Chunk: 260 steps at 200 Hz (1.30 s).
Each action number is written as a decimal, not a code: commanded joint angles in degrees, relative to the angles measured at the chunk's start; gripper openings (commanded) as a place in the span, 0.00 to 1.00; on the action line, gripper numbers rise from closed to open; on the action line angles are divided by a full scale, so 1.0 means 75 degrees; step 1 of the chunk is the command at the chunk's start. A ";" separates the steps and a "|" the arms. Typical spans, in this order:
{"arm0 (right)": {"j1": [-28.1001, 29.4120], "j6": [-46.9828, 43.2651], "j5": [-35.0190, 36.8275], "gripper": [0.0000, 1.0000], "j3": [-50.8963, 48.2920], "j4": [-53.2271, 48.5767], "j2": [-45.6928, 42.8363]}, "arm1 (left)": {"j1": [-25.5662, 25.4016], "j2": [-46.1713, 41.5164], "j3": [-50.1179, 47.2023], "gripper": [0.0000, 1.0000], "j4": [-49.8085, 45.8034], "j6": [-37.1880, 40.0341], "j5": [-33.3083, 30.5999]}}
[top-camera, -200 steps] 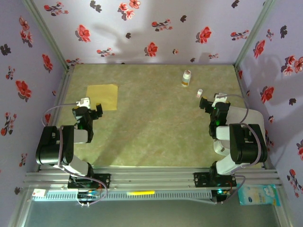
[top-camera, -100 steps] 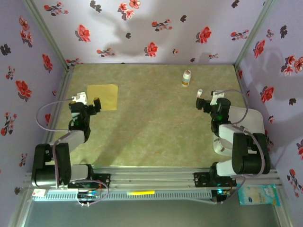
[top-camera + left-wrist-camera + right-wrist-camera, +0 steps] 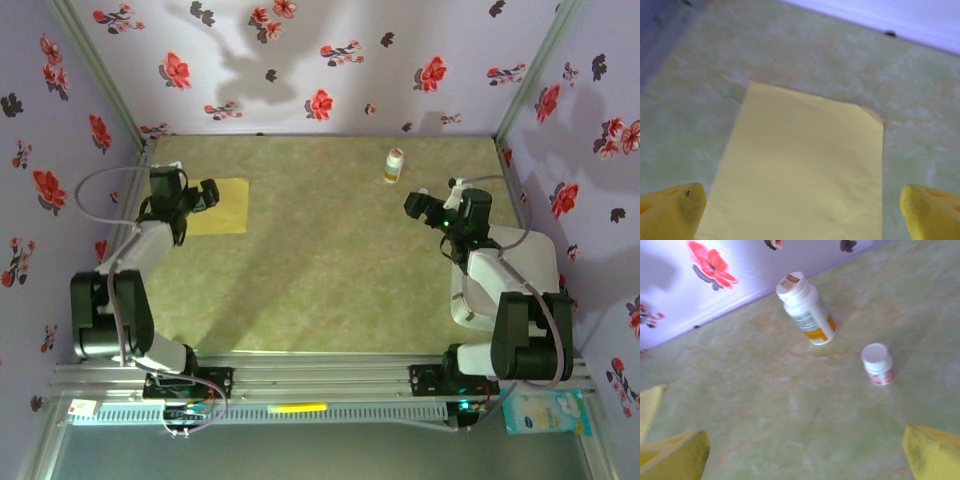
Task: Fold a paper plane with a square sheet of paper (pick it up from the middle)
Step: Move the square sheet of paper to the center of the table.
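We see the square sheet of paper (image 3: 222,205) flat on the worktop (image 3: 320,270) at far left, the left pincer (image 3: 197,193) over its left edge. Far right stands the bottle (image 3: 394,165), with a smaller bottle (image 3: 878,363) beside it, ahead of the right pincer (image 3: 445,208).

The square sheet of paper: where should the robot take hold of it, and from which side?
Probably near the middle of the square sheet of paper, coming straight down from above. It lies flat on the table, so no edge stands up to pinch; the open left tool hangs above one end of it.
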 commanded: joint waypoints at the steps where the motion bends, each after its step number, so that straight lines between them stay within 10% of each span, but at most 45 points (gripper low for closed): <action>1: -0.0020 0.1468 -0.1455 0.99 0.0341 0.0152 0.0439 | 0.0066 0.0776 0.1028 1.00 -0.1563 -0.0308 0.1019; 109: 0.1485 0.1617 -0.2083 0.99 0.0798 -0.0715 0.1386 | 0.0065 0.3438 0.3554 1.00 -0.3351 -0.0413 0.1588; 260: 0.2008 0.2393 -0.1692 0.99 0.0274 -0.0300 0.1320 | -0.0729 0.3731 0.1942 1.00 -0.3309 -0.0910 0.3020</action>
